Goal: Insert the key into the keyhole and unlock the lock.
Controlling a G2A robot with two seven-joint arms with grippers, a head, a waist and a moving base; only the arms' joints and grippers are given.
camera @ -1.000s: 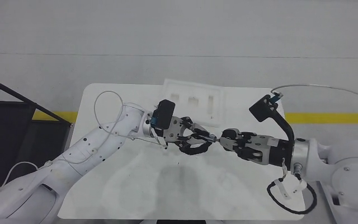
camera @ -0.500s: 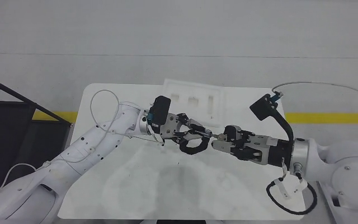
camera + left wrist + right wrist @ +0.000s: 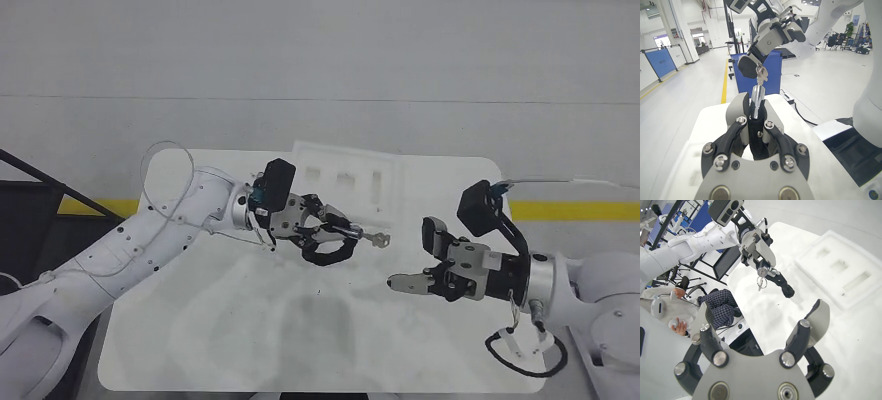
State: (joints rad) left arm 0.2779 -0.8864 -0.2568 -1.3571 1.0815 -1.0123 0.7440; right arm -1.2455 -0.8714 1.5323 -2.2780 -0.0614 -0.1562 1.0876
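- The left gripper (image 3: 754,103) is clamping the chrome lock (image 3: 757,101) between its closed fingers and holding it in the air above the white table (image 3: 200,330).
- The key (image 3: 762,76) is sitting in the keyhole at the lock's free end, with a key ring (image 3: 762,281) dangling from it.
- The right gripper (image 3: 414,260) is hanging with its fingers spread wide, gripping nothing, facing the key and well apart from it.
- A white foam tray (image 3: 320,156) with three recesses is lying at the table's far edge.

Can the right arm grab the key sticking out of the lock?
Probably yes. The key pokes out of the lock, which the left gripper holds in the air, pointing toward the right gripper. Its fingers are open, and only empty air lies between them and the key.
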